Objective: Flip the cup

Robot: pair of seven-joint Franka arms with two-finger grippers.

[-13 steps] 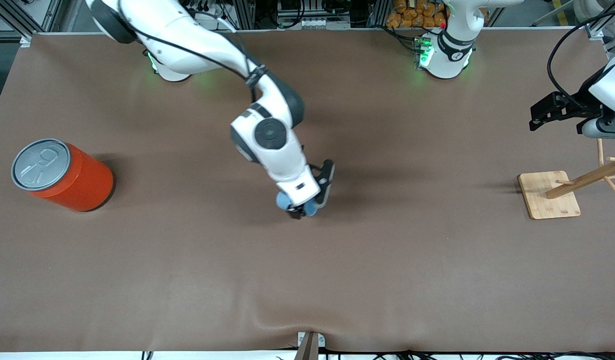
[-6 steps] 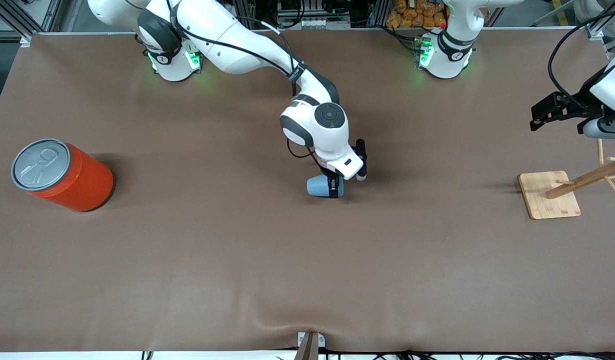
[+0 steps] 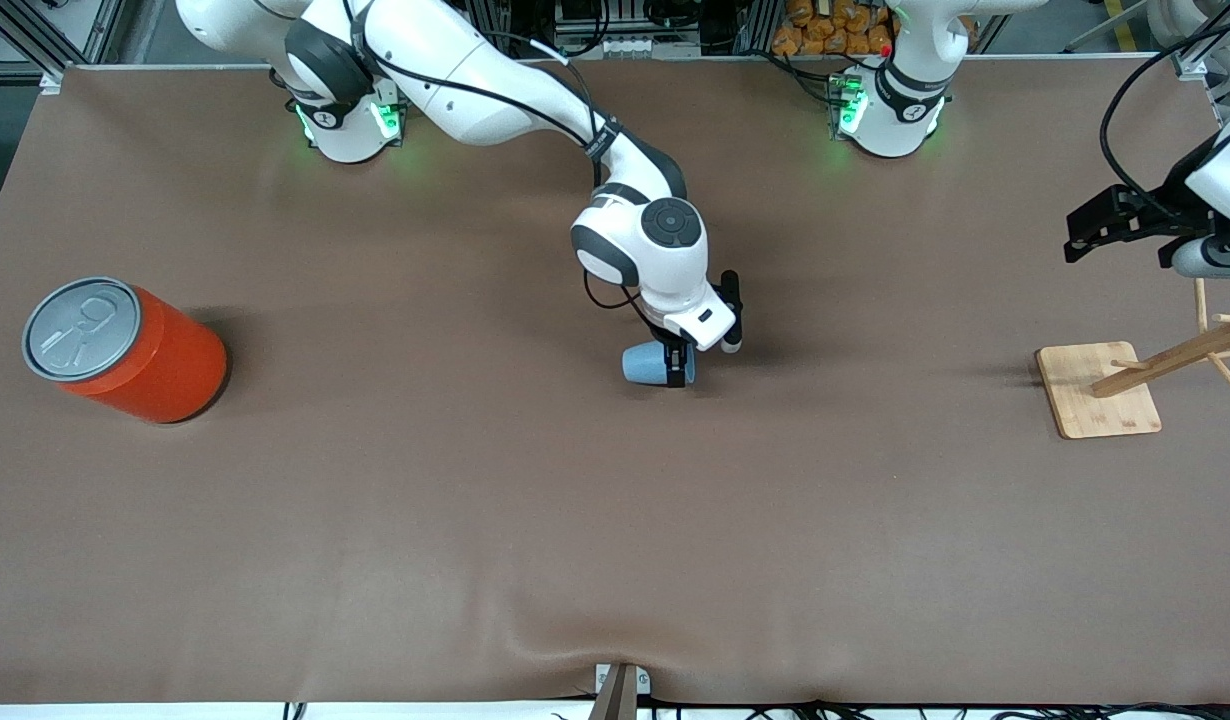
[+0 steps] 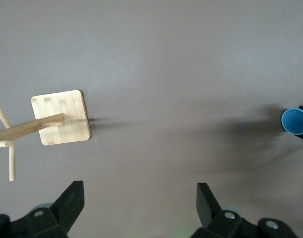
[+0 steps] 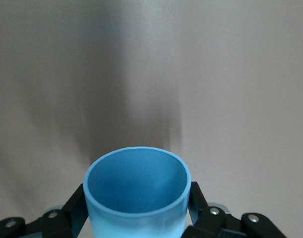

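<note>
My right gripper [image 3: 678, 362] is shut on the small light-blue cup [image 3: 643, 363] and holds it on its side a little above the middle of the table. The cup's narrow base points toward the right arm's end and its mouth toward the left arm's end. In the right wrist view the cup [image 5: 137, 198] sits between the black fingers [image 5: 76, 204] with its darker blue inside showing. The cup's mouth also shows in the left wrist view [image 4: 296, 121]. My left gripper [image 3: 1075, 236] is open and empty, up in the air at the left arm's end of the table, and waits; its own view shows the wooden peg stand and the cup.
A large orange can [image 3: 125, 350] with a grey pull-tab lid stands at the right arm's end. A wooden peg stand on a square base [image 3: 1097, 392] stands at the left arm's end, below my left gripper; it also shows in the left wrist view [image 4: 62, 124].
My right gripper has carried the cup toward the left arm's end and farther from the front camera. The left arm has barely moved.
</note>
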